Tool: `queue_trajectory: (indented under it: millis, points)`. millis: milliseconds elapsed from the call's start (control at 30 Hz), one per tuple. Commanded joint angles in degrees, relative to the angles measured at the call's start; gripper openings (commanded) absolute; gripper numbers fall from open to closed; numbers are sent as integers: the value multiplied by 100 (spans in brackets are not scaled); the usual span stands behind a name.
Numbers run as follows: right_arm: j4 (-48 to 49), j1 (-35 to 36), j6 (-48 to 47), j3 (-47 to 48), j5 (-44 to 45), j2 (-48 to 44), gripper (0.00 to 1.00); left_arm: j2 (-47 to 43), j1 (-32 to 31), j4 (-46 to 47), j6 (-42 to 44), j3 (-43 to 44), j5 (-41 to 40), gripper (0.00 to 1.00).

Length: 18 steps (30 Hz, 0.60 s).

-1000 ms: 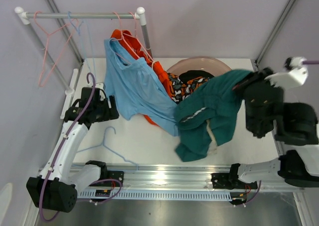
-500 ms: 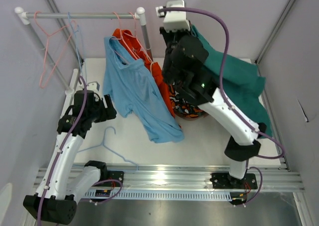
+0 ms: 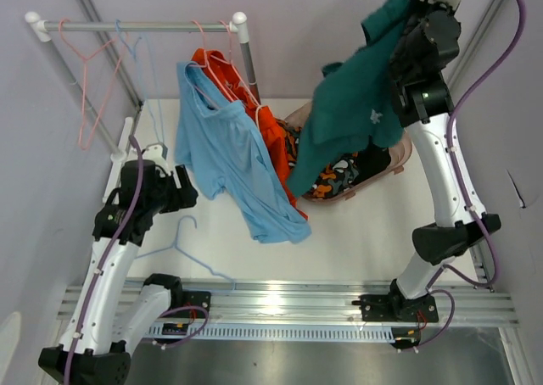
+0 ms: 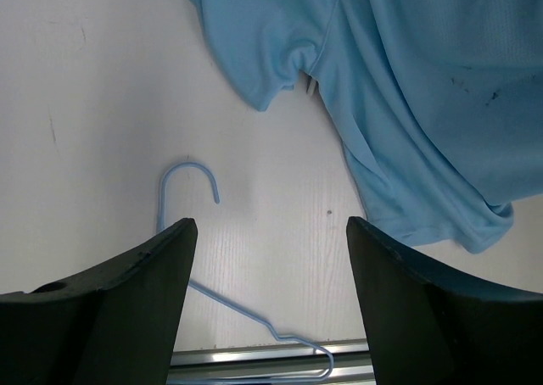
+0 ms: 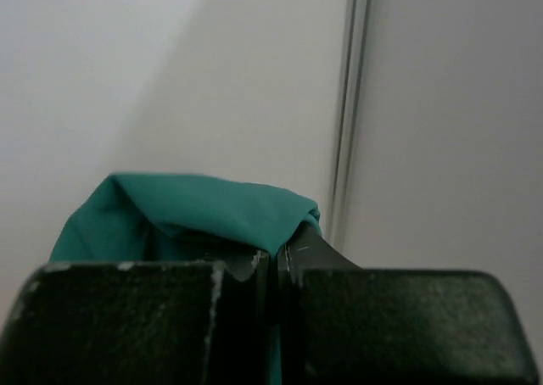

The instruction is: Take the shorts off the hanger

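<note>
In the view from above, the right gripper (image 5: 273, 266) is raised high, in the upper right corner of the frame, close to the back wall. Its own camera shows the two fingers pressed together, with a fold of the teal shorts (image 3: 352, 114) caught between them, so it is grasping this garment. The teal shorts hang down freely from the gripper toward the middle of the frame. Their lower edge hangs over the pink basket (image 3: 399, 160), and we cannot tell if it touches it.

In the basket lie the patterned shorts (image 3: 335, 177), black with orange and white. Just beside them there is a darker cloth, which seems to be the plain black shorts (image 3: 373, 158), but most of it is covered.

The light blue shorts (image 3: 233, 156) hang from the rail (image 3: 144, 26) in the upper left part of the frame. Their lower corner reaches down to the table (image 3: 356, 232). The orange shorts (image 3: 271, 126) hang directly behind them, and only a strip shows along the right side of the blue cloth.

The left gripper (image 4: 268, 228) is at the left of the frame, low over the table and just beside the left edge of the light blue shorts. Its camera shows the fingers spread wide apart with nothing between them, so it is released. Under it a thin blue hanger (image 4: 188, 162) lies flat on the table, and its hook is near the hem of the light blue shorts but apart from it.
</note>
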Motion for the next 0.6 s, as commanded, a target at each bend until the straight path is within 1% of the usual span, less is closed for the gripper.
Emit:
queue_trajectory:
  millis: [0, 33, 67, 100, 133, 167, 200, 233, 267, 300, 333, 367, 400, 433, 467, 500, 533, 567]
  points:
    - [-417, -691, 1845, -1007, -869, -139, 0, -162, 39, -46, -5, 12, 44, 77]
    - [-524, -806, 2370, -1262, -1010, -201, 0, -144, 39, -73, -23, 21, -18, 77]
    - [-534, -876, 2506, -1830, -1203, -341, 0, -118, 39, -82, -49, 30, -53, 77]
    - [-508, -929, 2594, -2123, -1231, -429, 0, 13, 39, -125, -145, 30, -332, 79]
    - [-551, -939, 2874, -2404, -1292, -508, 0, 110, 39, -169, -216, 38, -474, 82]
    - [-552, -930, 2990, -2990, -1763, -709, 0, 233, 39, -204, -269, 73, -693, 83]
    - [-525, -930, 3095, -3309, -2037, -807, 0, 495, 48, -257, -374, 65, -730, 84]
    - [-473, -913, 3244, -3617, -2327, -904, 0, 628, 74, -249, -418, 13, -721, 87]
    - [-455, -912, 3481, -4133, -2982, -1035, 0, 743, 92, -205, -471, 4, -669, 87]
    - [-472, -895, 3605, -4321, -3267, -1071, 0, 874, 118, -179, -611, -31, -469, 87]
    - [-568, -886, 3728, -4479, -3705, -1080, 5, 1084, 153, -135, -690, -101, -397, 88]
    - [-595, -860, 3877, -4629, -3953, -1098, 15, 1165, 162, -100, -813, -137, -361, 88]
    - [-595, -764, 3905, -4935, -4121, -1115, 29, 1209, 180, -56, -1092, -181, -352, 88]
    - [-543, -685, 3922, -5095, -4262, -1133, 54, 1210, 188, 40, -1261, -303, -387, 88]
    - [-517, -606, 3905, -5253, -4298, -1177, 63, 1175, 189, 102, -1454, -478, -448, 88]
    - [-473, -448, 3896, -5533, -4316, -1273, 74, 1105, 206, 190, -1847, -680, -606, 88]
    - [-464, -377, 3887, -5675, -4264, -1343, 78, 1017, 215, 356, -2008, -778, -703, 91]
    - [-472, -333, 3905, -5807, -4237, -1422, 79, 1016, 224, 410, -2105, -944, -808, 94]
